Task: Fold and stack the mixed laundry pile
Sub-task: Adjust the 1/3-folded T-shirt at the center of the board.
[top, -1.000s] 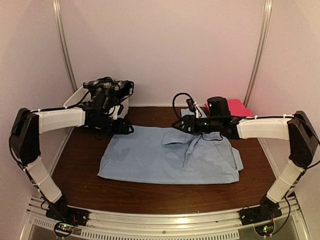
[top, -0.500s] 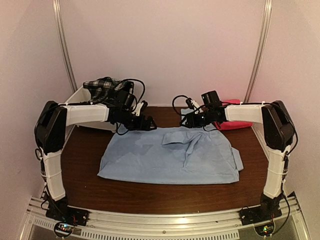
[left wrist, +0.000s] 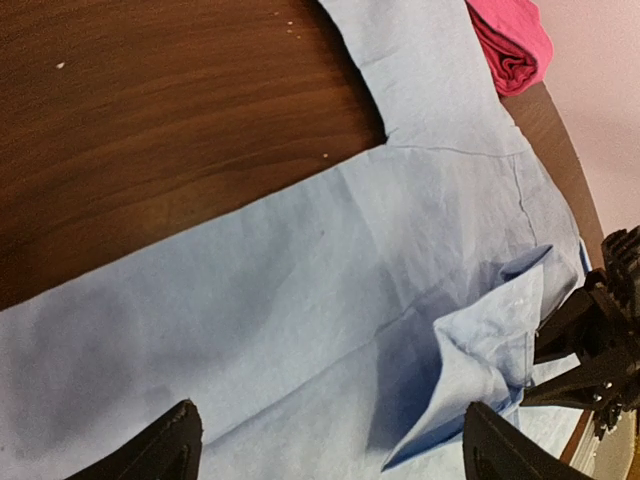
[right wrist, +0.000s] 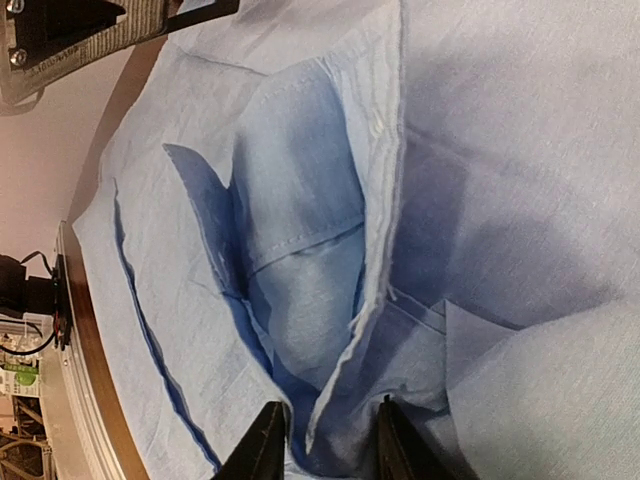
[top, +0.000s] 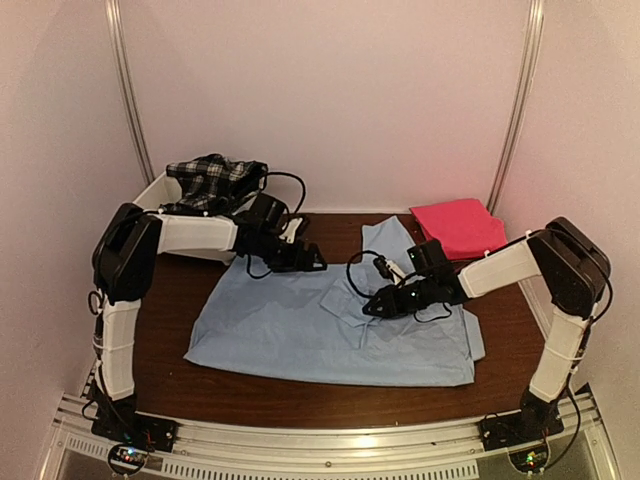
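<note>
Pale blue shirt [top: 330,320], pink-red cloth [top: 458,228]

walls [top: 330,100]: pale pinkish | table [top: 330,400]: dark wood grain | corner rails [top: 130,90]: metal | front rail [top: 330,445]: aluminium

From my left wrist I'm looking down on the light blue shirt [left wrist: 280,300], spread flat over the dark wood table [left wrist: 150,120]. One strip of it runs up to the top edge, where the folded pink-red cloth [left wrist: 510,45] lies just beside it. My left jaws stand wide apart, one tip in each bottom corner, and at the right edge the right jaws point at a turned-over flap [left wrist: 480,350] of the shirt, though I can't tell from here whether they touch it.
</note>
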Robot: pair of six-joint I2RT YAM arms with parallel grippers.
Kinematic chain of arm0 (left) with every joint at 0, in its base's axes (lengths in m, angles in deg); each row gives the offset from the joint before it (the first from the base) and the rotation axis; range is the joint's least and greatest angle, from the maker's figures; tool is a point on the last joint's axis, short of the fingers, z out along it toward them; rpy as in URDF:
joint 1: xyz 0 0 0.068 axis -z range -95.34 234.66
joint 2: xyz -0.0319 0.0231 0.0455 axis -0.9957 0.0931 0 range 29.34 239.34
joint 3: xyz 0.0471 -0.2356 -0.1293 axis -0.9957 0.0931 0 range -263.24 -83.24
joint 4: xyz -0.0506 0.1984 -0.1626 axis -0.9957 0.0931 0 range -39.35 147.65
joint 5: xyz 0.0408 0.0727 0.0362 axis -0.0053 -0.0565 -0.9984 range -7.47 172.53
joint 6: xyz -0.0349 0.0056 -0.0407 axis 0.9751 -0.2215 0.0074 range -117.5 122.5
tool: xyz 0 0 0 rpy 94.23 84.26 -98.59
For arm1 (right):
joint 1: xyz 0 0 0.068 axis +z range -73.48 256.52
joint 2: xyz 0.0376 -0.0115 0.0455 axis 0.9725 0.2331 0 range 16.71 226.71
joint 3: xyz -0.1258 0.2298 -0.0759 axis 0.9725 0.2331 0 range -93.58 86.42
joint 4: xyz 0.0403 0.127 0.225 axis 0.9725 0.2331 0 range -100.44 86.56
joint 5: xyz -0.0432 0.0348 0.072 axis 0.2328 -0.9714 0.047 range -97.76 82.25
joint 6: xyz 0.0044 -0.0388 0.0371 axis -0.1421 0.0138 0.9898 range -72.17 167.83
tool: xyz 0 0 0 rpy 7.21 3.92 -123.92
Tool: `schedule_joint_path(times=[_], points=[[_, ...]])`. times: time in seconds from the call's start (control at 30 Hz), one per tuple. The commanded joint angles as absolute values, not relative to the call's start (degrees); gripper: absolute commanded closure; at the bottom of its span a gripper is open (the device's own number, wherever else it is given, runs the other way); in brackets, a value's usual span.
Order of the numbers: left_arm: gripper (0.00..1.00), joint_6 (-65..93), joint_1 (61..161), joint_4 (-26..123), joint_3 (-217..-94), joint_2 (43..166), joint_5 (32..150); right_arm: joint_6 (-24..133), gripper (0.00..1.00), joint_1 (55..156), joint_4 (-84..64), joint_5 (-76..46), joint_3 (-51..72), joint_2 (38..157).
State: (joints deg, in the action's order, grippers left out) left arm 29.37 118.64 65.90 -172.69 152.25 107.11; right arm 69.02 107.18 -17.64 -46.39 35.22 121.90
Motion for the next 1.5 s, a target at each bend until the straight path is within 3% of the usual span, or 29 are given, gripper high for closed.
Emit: schedule_joint_path(times=[0.0, 0.27, 0.53, 0.63, 0.77, 1.1, 1.3, 1.47], points=[[0.08, 29.0, 120.4, 60.5, -177.3, 155.8, 112.1, 72.0, 0.70, 107.5, -26.1, -46.9, 37.0, 122.7], [0.14, 29.4, 121.8, 62.4, -187.7, 165.0, 115.2, 72.0, 0.70, 107.3, -27.5, -46.8, 37.1, 123.1], [0.27, 27.1, 123.8, 66.6, -191.6, 168.7, 117.4, 71.8, 0.70, 107.5, -28.1, -48.0, 37.4, 122.4], [0.49, 25.4, 124.0, 66.0, -191.6, 168.3, 121.5, 72.0, 0.69, 107.2, -28.6, -48.6, 38.2, 120.5], [1.00, 21.4, 124.0, 66.1, -191.3, 165.3, 121.9, 73.4, 0.60, 104.8, -29.1, -51.7, 39.4, 115.0], [1.00, -3.0, 124.8, 71.0, -194.5, 151.5, 114.5, 72.1, 0.25, 93.1, -25.0, -58.0, 42.2, 90.6], [1.00, -35.5, 130.2, 69.1, -186.2, 138.6, 110.1, 64.3, 0.23, 87.5, -16.4, -60.4, 38.2, 88.7], [1.00, -51.4, 135.7, 67.5, -180.1, 131.4, 104.5, 62.8, 0.23, 87.4, -17.4, -65.3, 35.6, 88.9]])
